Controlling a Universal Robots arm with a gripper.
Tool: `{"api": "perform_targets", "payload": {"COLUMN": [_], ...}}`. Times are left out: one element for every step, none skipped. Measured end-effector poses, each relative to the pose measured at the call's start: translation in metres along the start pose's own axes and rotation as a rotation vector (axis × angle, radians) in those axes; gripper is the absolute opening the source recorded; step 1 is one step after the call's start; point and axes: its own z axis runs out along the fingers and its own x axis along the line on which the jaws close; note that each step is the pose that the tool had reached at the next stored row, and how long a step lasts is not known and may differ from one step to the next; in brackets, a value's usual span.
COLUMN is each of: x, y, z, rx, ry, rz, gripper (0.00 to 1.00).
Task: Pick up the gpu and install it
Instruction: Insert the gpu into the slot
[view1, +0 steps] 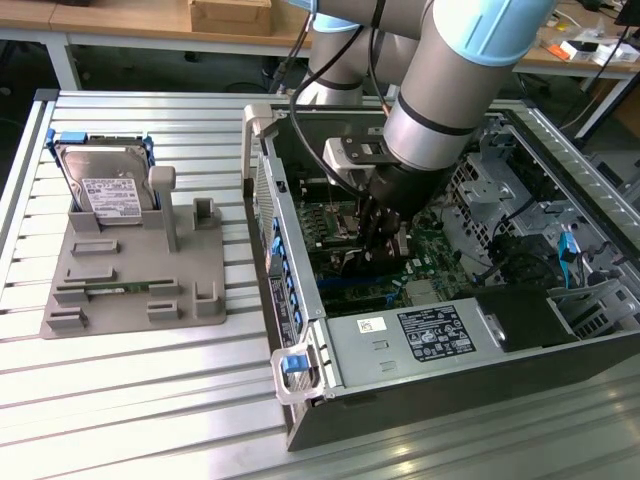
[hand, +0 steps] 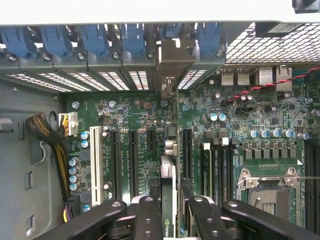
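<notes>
Inside the open computer case (view1: 300, 300) my gripper (view1: 385, 235) hangs low over the green motherboard (hand: 135, 115). In the wrist view the gpu (hand: 168, 175) appears edge-on, a thin dark card between my two black fingers (hand: 149, 215), which are shut on it. Its silver bracket (hand: 170, 60) reaches up to the row of rear slot openings under the blue latches (hand: 135, 40). The card's lower edge stands along a black expansion slot in the middle of the board; whether it is seated I cannot tell.
A grey fixture plate (view1: 130, 270) on the slatted table holds a silver hard drive (view1: 105, 185) and a green memory stick (view1: 110, 290). The power supply (view1: 430, 335) fills the case's front. Cables (hand: 50, 135) and drive cages (view1: 500, 180) crowd the case sides.
</notes>
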Motion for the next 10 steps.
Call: {"api": "perform_targets", "payload": {"x": [0.0, 0.0, 0.0001, 0.0001, 0.0, 0.0, 0.0001, 0.0, 0.0, 0.0], "y": [0.0, -0.0001, -0.0001, -0.0002, -0.0002, -0.0002, -0.0002, -0.0002, -0.0002, -0.0003], "z": [0.0001, 0.0013, 0.0021, 0.0032, 0.0037, 0.004, 0.004, 0.0041, 0.0042, 0.0044], "rx": [0.0, 0.0001, -0.0001, -0.0001, -0.0001, 0.0, 0.0, -0.0001, 0.0, 0.0], "ry": [0.0001, -0.0003, 0.0002, 0.0002, 0.0001, -0.0001, 0.0001, 0.0001, 0.0, 0.0], "rz": [0.0, 0.0, 0.0, 0.0, 0.0, 0.0, 0.0, 0.0, 0.0, 0.0], "gripper": [0.26, 0.26, 0.26, 0.26, 0.26, 0.26, 0.26, 0.26, 0.26, 0.26]}}
